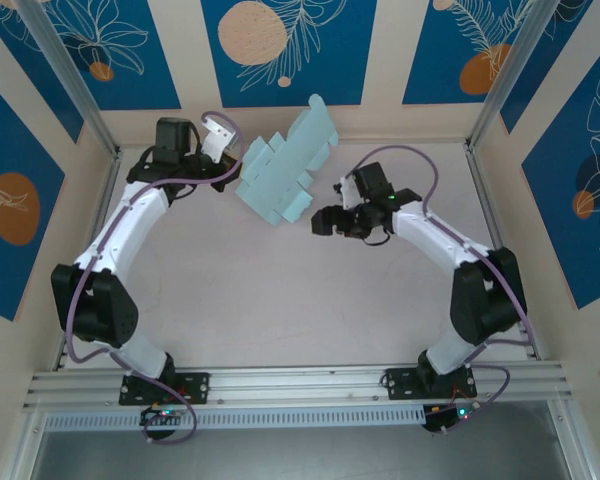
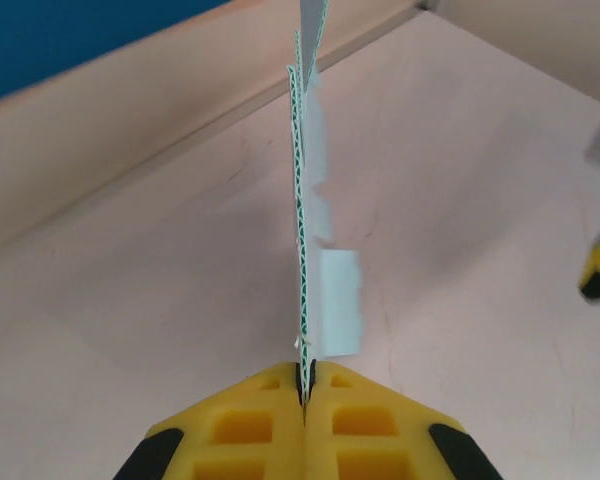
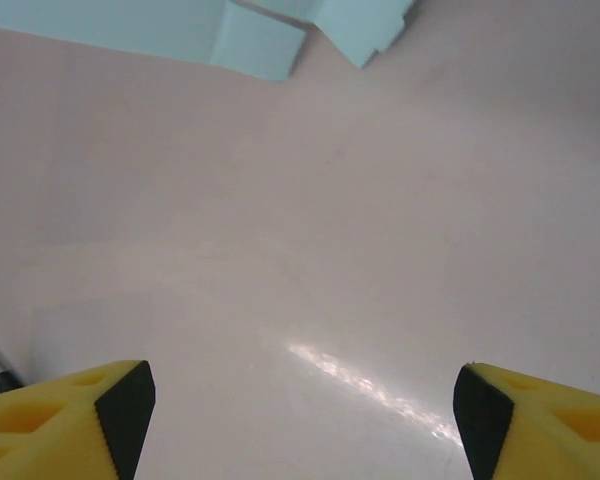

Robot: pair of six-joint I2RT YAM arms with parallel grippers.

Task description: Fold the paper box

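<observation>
The paper box (image 1: pixel 280 168) is a pale light-blue die-cut sheet with flaps, held up off the table at the back centre. My left gripper (image 1: pixel 232 178) is shut on its left edge. In the left wrist view the sheet (image 2: pixel 302 230) stands edge-on, rising straight out of the closed yellow fingers (image 2: pixel 270 410), with one flap (image 2: pixel 340 315) hanging to the right. My right gripper (image 1: pixel 330 220) is open just right of the sheet's lower corner, apart from it. Its yellow fingertips (image 3: pixel 75 420) stand wide over bare table, with the sheet's flaps (image 3: pixel 260 35) above them.
The pinkish table (image 1: pixel 280 300) is walled by blue-and-cream patterned panels (image 1: pixel 280 50) and metal posts (image 1: pixel 75 90). An aluminium rail (image 1: pixel 300 385) carries both arm bases at the near edge.
</observation>
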